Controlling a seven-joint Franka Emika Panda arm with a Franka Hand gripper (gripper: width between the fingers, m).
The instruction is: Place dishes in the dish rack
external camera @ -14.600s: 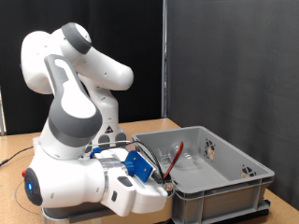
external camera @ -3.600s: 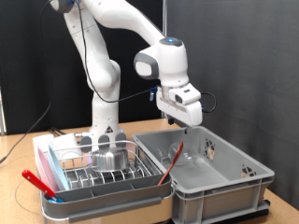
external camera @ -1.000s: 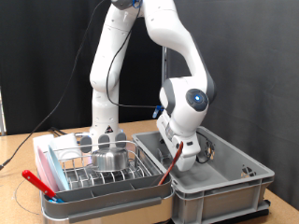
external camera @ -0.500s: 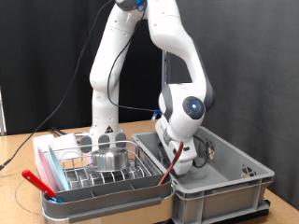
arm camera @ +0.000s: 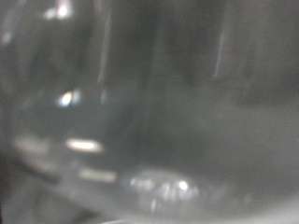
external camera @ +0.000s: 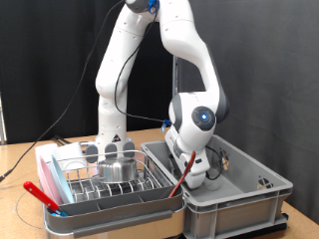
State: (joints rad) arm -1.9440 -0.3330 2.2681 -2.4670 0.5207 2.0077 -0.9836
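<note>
The white arm was bent down into the large grey plastic crate (external camera: 231, 189) at the exterior view's right, and its pincer (external camera: 198, 177) was sunk below the crate's near wall, so that the fingers were hidden; whether they were spread or pressed together could not be told. What lay on the crate's floor under the hand was also concealed.

The wrist view was filled by a blurred, pale grey, glassy surface (arm camera: 149, 121) with a few bright glints, too close and too soft to be identified with certainty.

At the exterior view's left, the low silver wire dish rack (external camera: 108, 184) was seen in its grey plastic tray (external camera: 52, 164) on the wooden counter (external camera: 14, 189), just beside the crate. A shiny steel bowl (external camera: 119, 169) stood in the rack, with the arm's whitish-grey base behind it. A thin red rod (external camera: 183, 171) leaned between rack and crate, and a red strip (external camera: 38, 192) lay along the tray's near corner. The rack's lower front wires were hidden by the tray's near wall.
</note>
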